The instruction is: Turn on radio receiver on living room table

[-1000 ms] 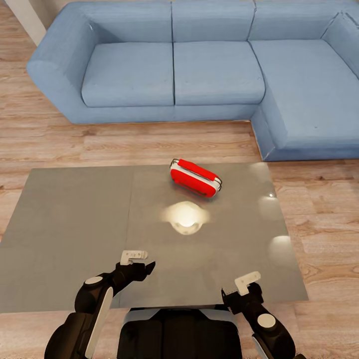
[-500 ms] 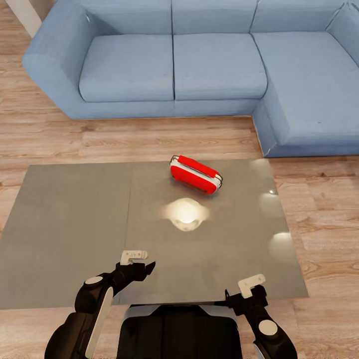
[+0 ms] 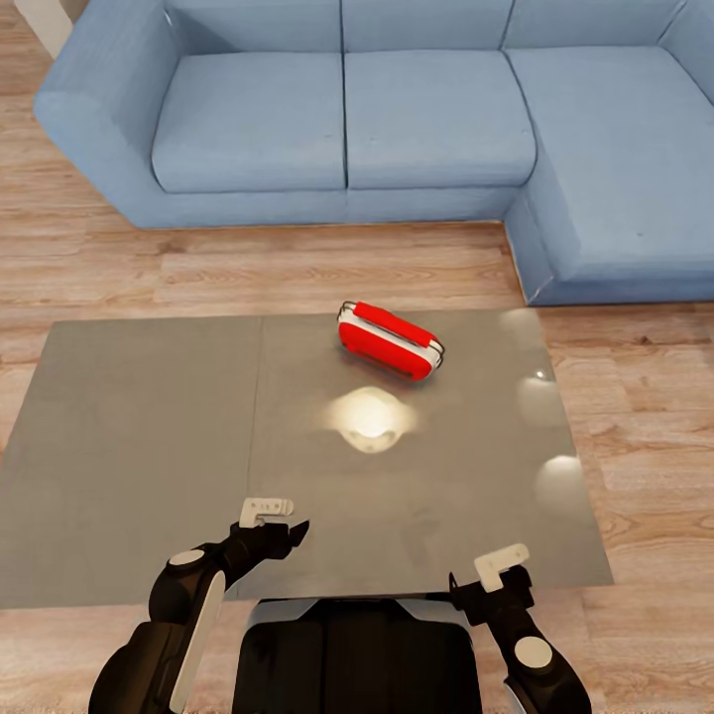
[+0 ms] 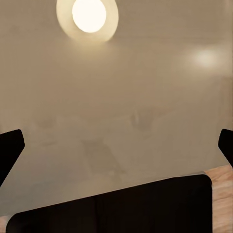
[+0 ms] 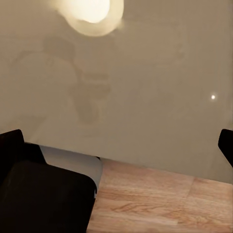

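Radio [image 3: 390, 340] far side of worktop [image 3: 149, 446] | L end effector [image 3: 281, 519] & R end effector [image 3: 504, 570] spread, nothing held | risk: radio shoved off far edge if pressed too hard.

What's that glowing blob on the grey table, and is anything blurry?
Head view: a lamp's glare on the glossy table, near the radio, all fairly sharp. Left wrist view: the same bright reflection, with hazy mirrored shapes around it.

The glossy grey table [image 3: 149, 446] carries the red radio receiver [image 3: 389, 340].
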{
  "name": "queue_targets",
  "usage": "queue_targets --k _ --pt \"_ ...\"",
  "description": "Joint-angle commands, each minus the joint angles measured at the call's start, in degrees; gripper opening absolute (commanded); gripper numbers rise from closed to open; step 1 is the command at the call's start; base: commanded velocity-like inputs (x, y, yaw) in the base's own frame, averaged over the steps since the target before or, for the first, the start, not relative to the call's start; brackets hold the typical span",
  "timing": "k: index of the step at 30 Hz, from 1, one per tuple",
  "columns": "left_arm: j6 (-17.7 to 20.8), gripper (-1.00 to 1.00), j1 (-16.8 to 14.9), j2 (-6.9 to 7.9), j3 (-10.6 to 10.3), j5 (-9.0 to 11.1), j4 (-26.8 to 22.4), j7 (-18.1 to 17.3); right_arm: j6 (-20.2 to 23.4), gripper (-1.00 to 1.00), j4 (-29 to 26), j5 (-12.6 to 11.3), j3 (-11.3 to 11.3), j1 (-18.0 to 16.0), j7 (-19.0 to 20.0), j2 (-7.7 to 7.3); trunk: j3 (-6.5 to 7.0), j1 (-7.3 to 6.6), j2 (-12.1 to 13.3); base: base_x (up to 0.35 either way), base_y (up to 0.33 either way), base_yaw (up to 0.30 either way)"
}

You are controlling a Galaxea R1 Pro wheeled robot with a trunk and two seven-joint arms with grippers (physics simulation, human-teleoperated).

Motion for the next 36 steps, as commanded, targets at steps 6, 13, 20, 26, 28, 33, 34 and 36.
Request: queue_targets --k 6,13,20,26,28,33,34,36 --pt "0.0 1.0 0.0 -0.04 0.0 0.0 0.0 0.0 0.0 1.0 0.0 0.0 0.0 0.0 -0.6 0.0 -0.57 0.0 0.0 0.0 0.0 0.0" --pt "0.0 1.0 0.0 -0.02 0.0 0.0 0.0 0.0 -0.1 1.0 0.0 0.0 0.0 0.0 -0.7 0.05 -1.12 0.0 0.0 0.0 0.0 0.0" --pt "0.0 1.0 0.0 0.0 0.0 0.0 0.0 0.0 -0.1 1.0 0.0 0.3 0.0 0.1 -5.0 0.16 -1.21 0.0 0.0 0.0 0.0 0.0" --pt "0.0 1.0 0.0 -0.03 0.0 0.0 0.0 0.0 0.0 1.0 0.0 0.3 0.0 -3.6 -6.2 0.23 -1.21 0.0 0.0 0.0 0.0 0.0" --pt "0.0 1.0 0.0 -0.04 0.0 0.0 0.0 0.0 0.2 1.0 0.0 0.2 -0.1 -6.8 -6.3 0.27 -1.21 0.0 0.0 0.0 0.0 0.0" --pt "0.0 1.0 0.0 -0.06 0.0 0.0 0.0 0.0 0.7 1.0 0.0 0.2 -0.2 -16.0 -6.3 0.56 -1.21 0.0 0.0 0.0 0.0 0.0" --pt "0.0 1.0 0.0 -0.08 0.0 0.0 0.0 0.0 0.7 1.0 0.0 0.2 -0.2 -17.7 -6.3 0.68 -1.21 0.0 0.0 0.0 0.0 0.0" --pt "0.0 1.0 0.0 -0.11 0.0 0.0 0.0 0.0 0.8 1.0 0.0 0.0 -0.2 -20.3 -6.3 0.82 -1.21 0.0 0.0 0.0 0.0 0.0"
